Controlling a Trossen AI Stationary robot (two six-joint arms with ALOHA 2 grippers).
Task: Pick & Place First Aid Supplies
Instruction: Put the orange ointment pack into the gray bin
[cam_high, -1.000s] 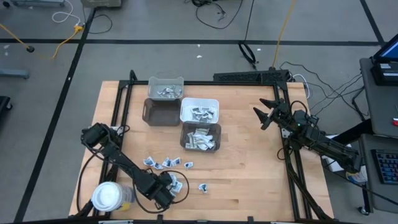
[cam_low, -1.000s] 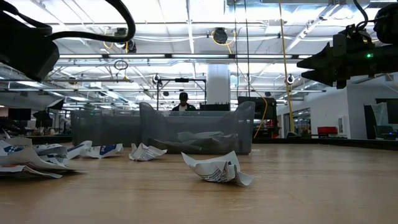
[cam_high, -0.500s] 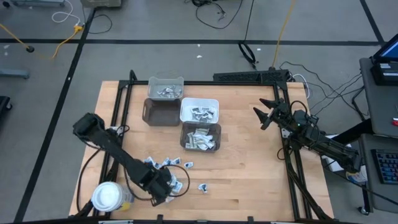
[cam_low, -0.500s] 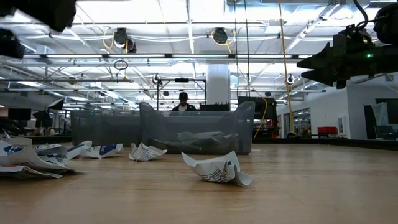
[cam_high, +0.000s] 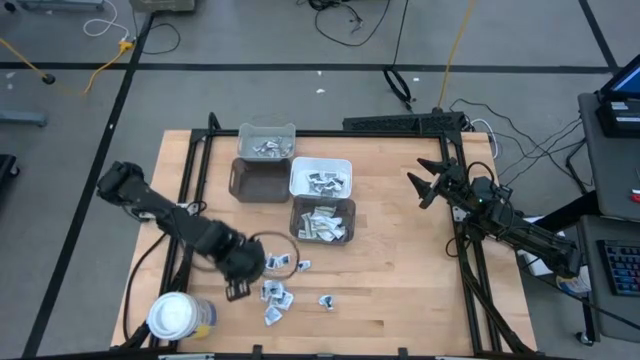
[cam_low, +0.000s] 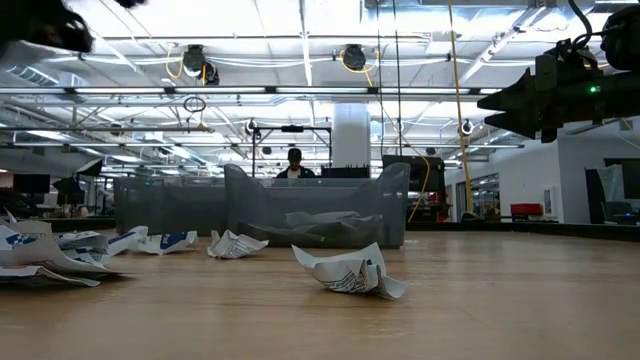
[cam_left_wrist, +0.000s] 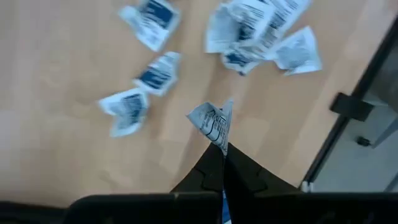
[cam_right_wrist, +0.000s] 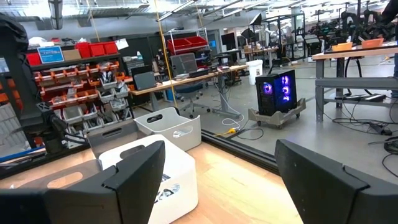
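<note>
1. High view: the left gripper (cam_high: 248, 268) hangs over the front-left of the pale wooden table (cam_high: 400, 290), beside a loose scatter of small white paper packets with blue print (cam_high: 275, 297). Four rectangular bins stand mid-table: an empty dark one, and a grey one (cam_high: 266, 142), a white one (cam_high: 320, 177) and a darker grey one (cam_high: 322, 220), each already holding packets, which looks like sorting by kind. A round white-lidded jar (cam_high: 172, 315) sits at the front-left corner. The right gripper (cam_high: 428, 186) waits over the right side, well clear.

2. Low view: crumpled packets lie on the wood, one nearest the camera (cam_low: 350, 271); the grey bins (cam_low: 315, 205) rise behind them. A person stands far off in the room.

3. Left wrist view: the left fingers (cam_left_wrist: 214, 174) are pinched tight on one white printed packet (cam_left_wrist: 211, 122), held by its edge above the others on the table, probably so it lifts clear.

4. Right wrist view: the right fingers (cam_right_wrist: 140, 165) stand wide apart, holding nothing, facing the white bin (cam_right_wrist: 155, 171).
</note>
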